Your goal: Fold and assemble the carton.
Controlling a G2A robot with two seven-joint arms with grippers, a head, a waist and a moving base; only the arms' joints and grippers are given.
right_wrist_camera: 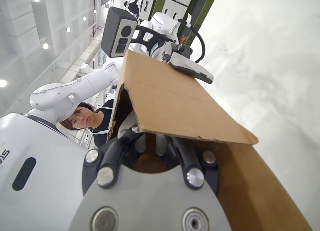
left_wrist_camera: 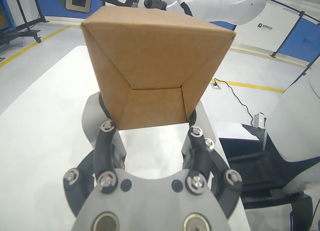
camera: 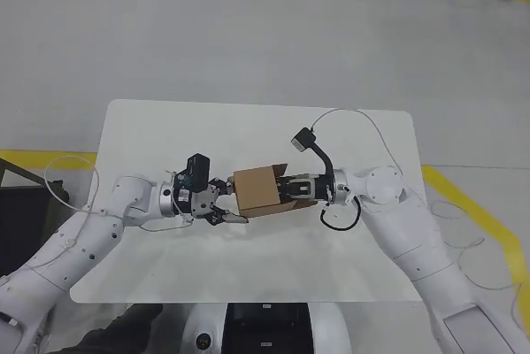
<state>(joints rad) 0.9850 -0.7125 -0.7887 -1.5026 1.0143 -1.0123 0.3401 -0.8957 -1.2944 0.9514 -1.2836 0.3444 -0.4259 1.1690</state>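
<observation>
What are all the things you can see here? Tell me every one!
carton: one, brown, over the middle of the table, between the two tools
table: one, white, under the carton
floor lines: several, yellow, on the grey floor beside the table
arms: two, white, one coming in from each side
left tool: one, black and silver, at the carton's closed end
right tool: one, black and silver, at the carton's open end, reaching inside
</observation>
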